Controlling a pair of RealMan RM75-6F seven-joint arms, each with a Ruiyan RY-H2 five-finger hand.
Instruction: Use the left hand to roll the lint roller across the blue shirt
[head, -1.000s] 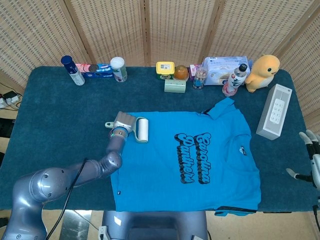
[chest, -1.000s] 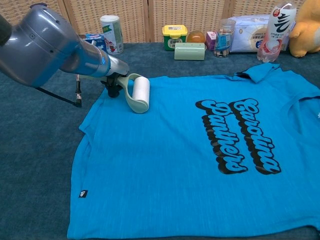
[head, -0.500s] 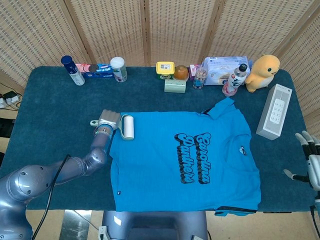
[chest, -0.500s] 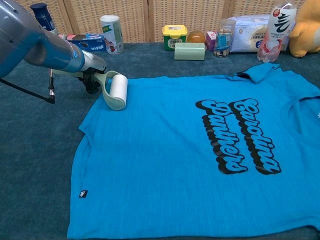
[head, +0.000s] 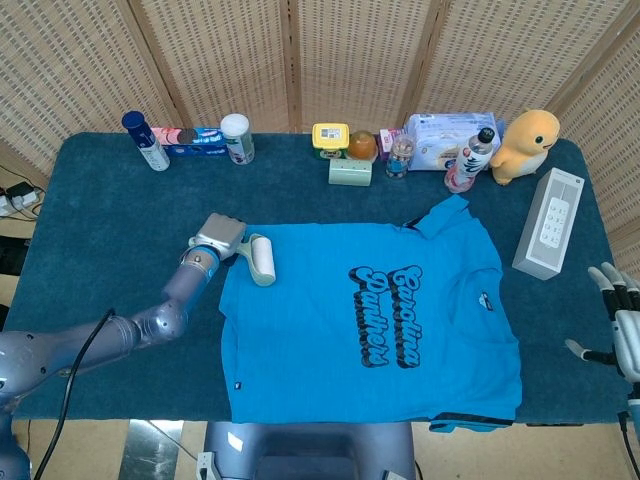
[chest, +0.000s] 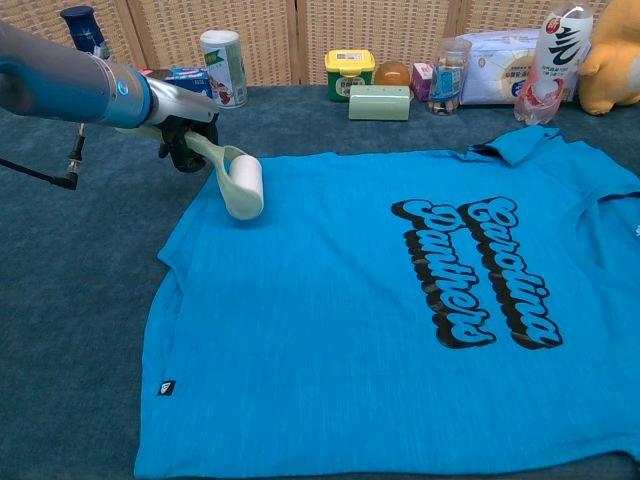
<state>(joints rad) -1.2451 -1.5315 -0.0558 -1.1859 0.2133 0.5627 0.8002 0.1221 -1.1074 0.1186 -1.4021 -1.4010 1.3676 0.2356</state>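
Gripping the lint roller (head: 260, 260) (drum lying front-to-back), left hand (head: 216, 238) reaches blue shirt (head: 330, 340).

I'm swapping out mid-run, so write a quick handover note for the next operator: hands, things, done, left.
Left robot hand: grips the lint roller by its handle, roller head resting on the blue shirt at its far left corner.
Right robot hand: holds nothing, fingers apart, off the table's right edge.
Done: roller is grasped and on the shirt.
Left: roll it across the shirt toward the right.

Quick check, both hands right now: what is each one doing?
Left hand: holds the lint roller, its roll on the blue shirt.
Right hand: open, holding nothing.
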